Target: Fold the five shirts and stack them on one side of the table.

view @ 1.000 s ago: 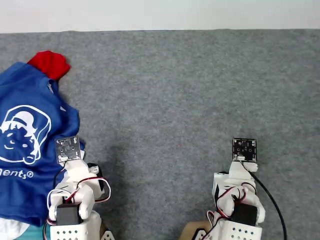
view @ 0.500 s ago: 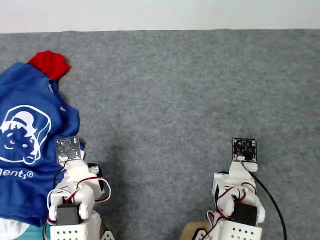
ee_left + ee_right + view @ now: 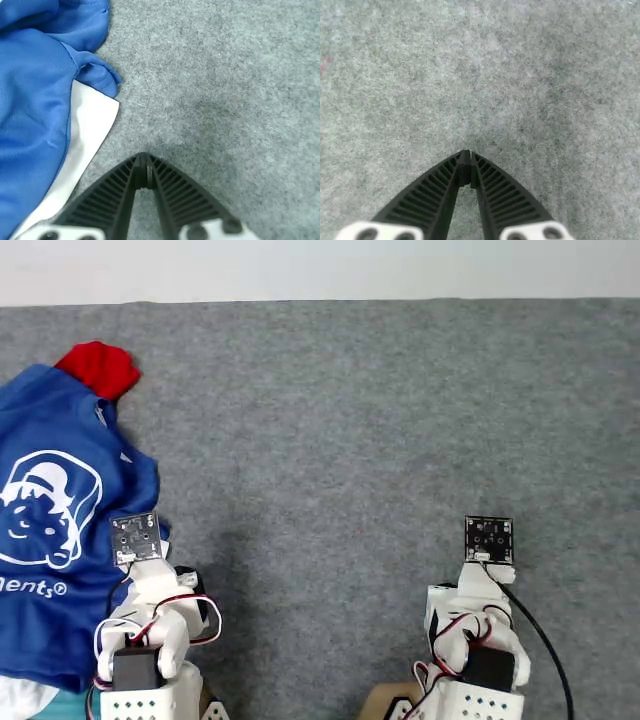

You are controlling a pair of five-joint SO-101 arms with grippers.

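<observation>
blue shirt [image 3: 60,530]: the big one with a white cartoon print, unfolded and rumpled, spread over the left side of the bench [image 3: 380,440], on top of the others
red shirt [image 3: 98,368]: bunched-up bit poking out at the blue one's far end
white shirt [image 3: 92,130]: lies flat under the blue one, corner sticking out on the near side
teal cloth [image 3: 62,702]: just a sliver beside the white corner, can't tell more

Table [image 3: 350,420]: grey felt-like surface, spans most of high view. White strip [image 3: 320,268] along 12 o'clock edge. Tan patch [image 3: 385,702] at 6 o'clock edge. Small red mark [image 3: 324,64] on table surface.
</observation>
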